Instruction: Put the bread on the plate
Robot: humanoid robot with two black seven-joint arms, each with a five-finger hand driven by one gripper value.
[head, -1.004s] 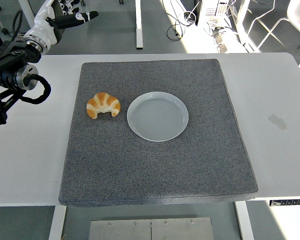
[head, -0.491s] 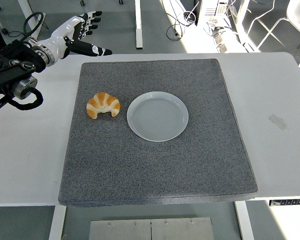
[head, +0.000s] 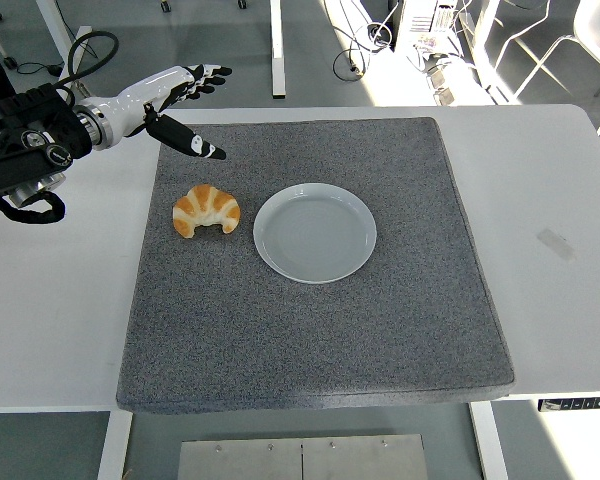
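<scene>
While my left arm is running off the left edge, I am seeing the left hand (head: 175, 95) hanging released, fingers spread, holding nothing, beyond the croissant (head: 207, 209) lying just left of the plate (head: 315, 232).

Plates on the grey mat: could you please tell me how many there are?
1. The plate lies empty near the middle of the grey mat, just right of the croissant and apart from it. Nothing appears hidden.

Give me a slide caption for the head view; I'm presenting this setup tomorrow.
Left hand open above the grey mat, short of the croissant lying beside the empty plate.
</scene>
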